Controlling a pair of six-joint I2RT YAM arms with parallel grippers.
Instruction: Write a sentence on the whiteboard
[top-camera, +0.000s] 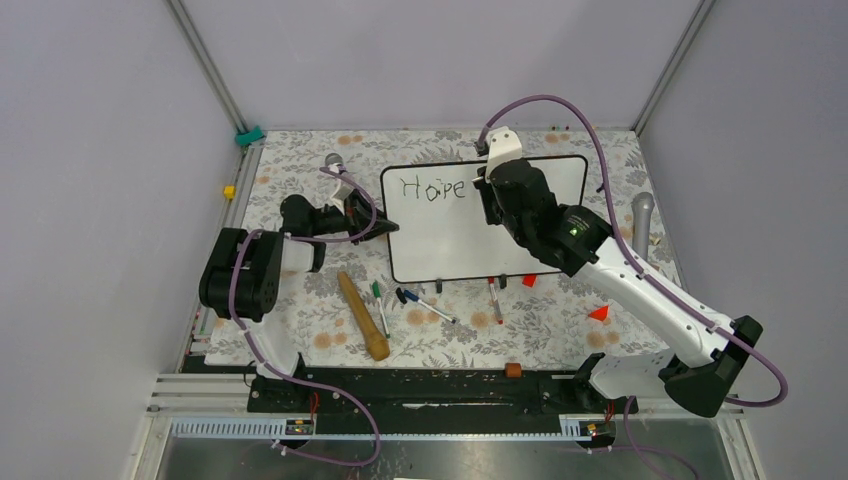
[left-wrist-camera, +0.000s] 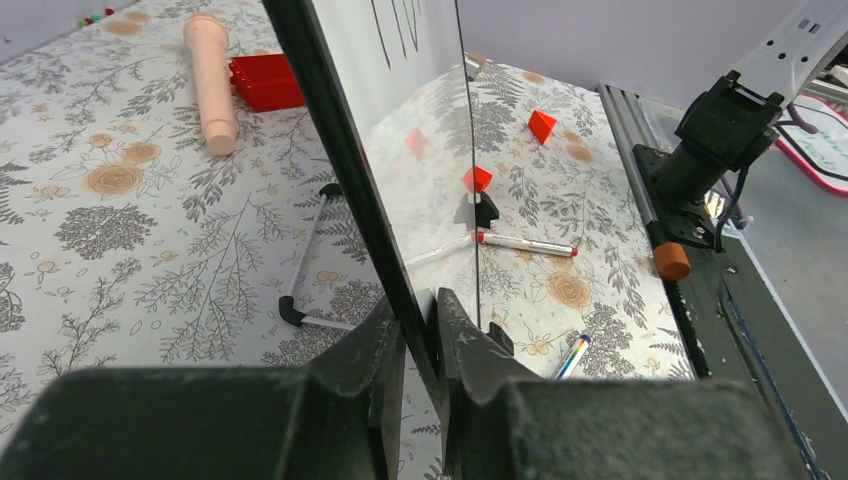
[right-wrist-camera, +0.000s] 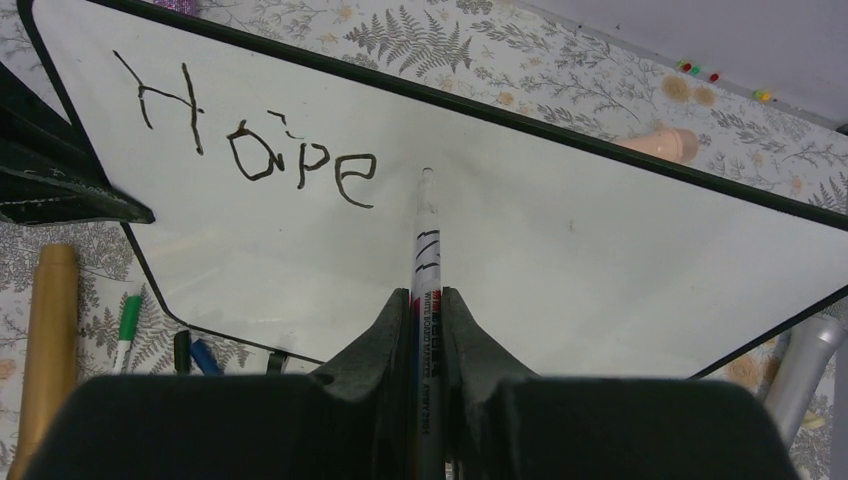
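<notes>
The whiteboard (top-camera: 455, 235) stands tilted on the floral cloth, with its black frame and small feet. The sentence (top-camera: 432, 187) reads only "Hope" at the board's upper left; it also shows in the right wrist view (right-wrist-camera: 250, 150). My right gripper (right-wrist-camera: 427, 300) is shut on a white marker (right-wrist-camera: 425, 240) whose tip is at the board surface just right of the "e". My left gripper (left-wrist-camera: 420, 310) is shut on the whiteboard's left edge (left-wrist-camera: 340, 150); it shows in the top view (top-camera: 362, 218).
On the cloth in front of the board lie a wooden rolling pin (top-camera: 362, 315), a green marker (top-camera: 379, 300), a blue marker (top-camera: 425, 303), a red-capped marker (top-camera: 494, 298) and red cones (top-camera: 598, 313). A grey microphone (top-camera: 642, 222) lies at the right.
</notes>
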